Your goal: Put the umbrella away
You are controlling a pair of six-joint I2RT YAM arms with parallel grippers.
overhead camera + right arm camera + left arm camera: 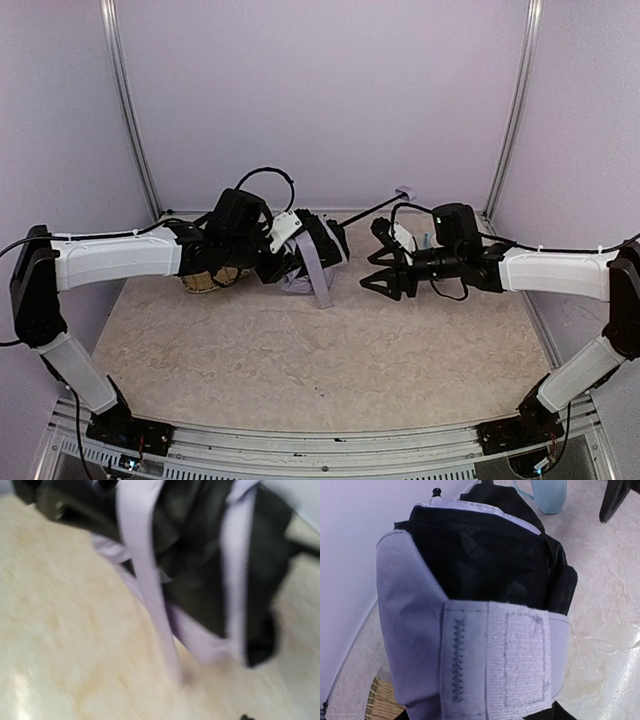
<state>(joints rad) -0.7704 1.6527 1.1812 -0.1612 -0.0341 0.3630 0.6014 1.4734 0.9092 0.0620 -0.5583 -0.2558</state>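
umbrella (318, 248) bundled at back-centre of table (300, 370), strap (515, 665) hanging loose from it; left gripper (280, 262) is up against the bundle, fingers hidden by fabric (can't tell whether it grips); right gripper (383, 278) spread wide, just beside the umbrella, not touching; right wrist view blurred.

The left arm (115, 258) and right arm (555, 272) wore white shells between black joints. Thin black cables (265, 175) looped off the wrists, and the right gripper (370, 272) was black.

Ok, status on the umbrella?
Left end effector clamped on umbrella, strap dangling. Right end effector open, just short of it. Tray and mug nearby, neither in the way.
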